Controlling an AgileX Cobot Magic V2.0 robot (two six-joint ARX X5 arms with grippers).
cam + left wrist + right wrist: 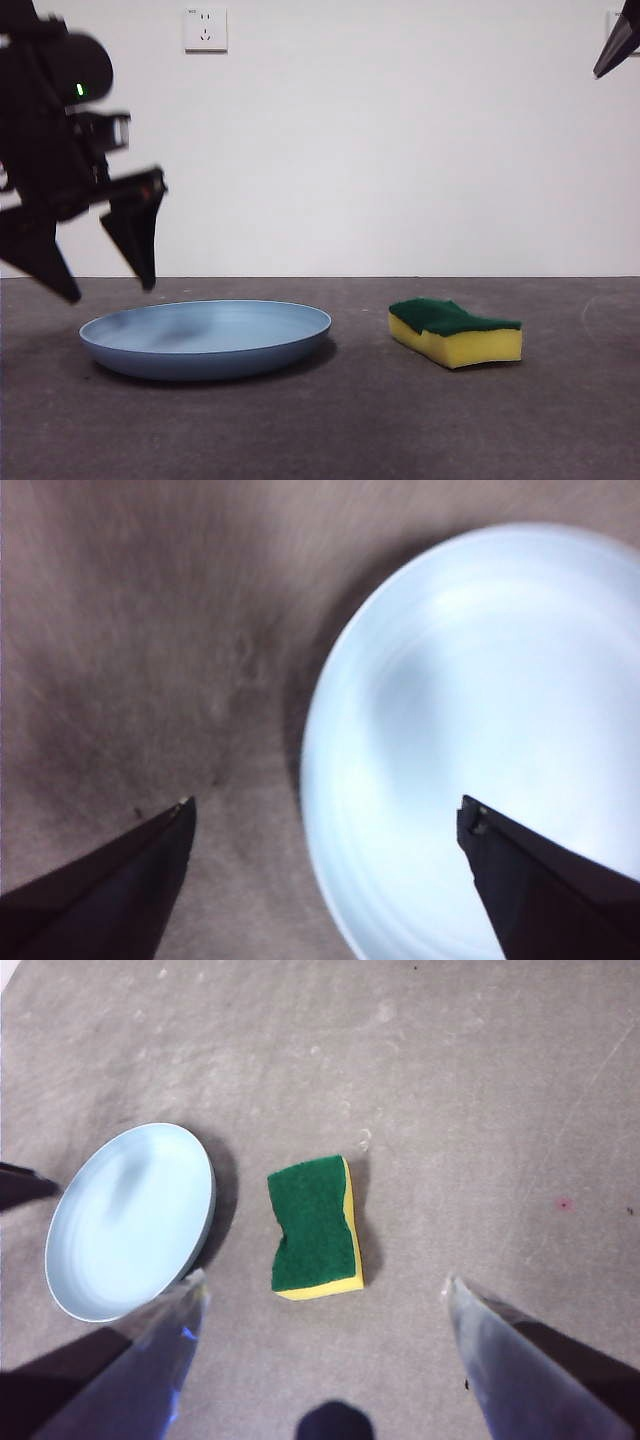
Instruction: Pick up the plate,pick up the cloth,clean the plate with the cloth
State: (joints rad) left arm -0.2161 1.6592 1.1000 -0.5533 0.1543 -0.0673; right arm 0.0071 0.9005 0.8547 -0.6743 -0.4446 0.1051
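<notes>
The left gripper (110,290) is seen hovering above the outer rim of the plate (205,338), its jaws spread wide and empty, one over the plate and one over the bare table (330,420). The plate (light blue, shallow) is laid flat on the table. The cloth (455,332), really a yellow sponge with a green top, is set beside the plate, apart from it. The right gripper (325,1290) is held high to the right of the cloth, jaws parted.
</notes>
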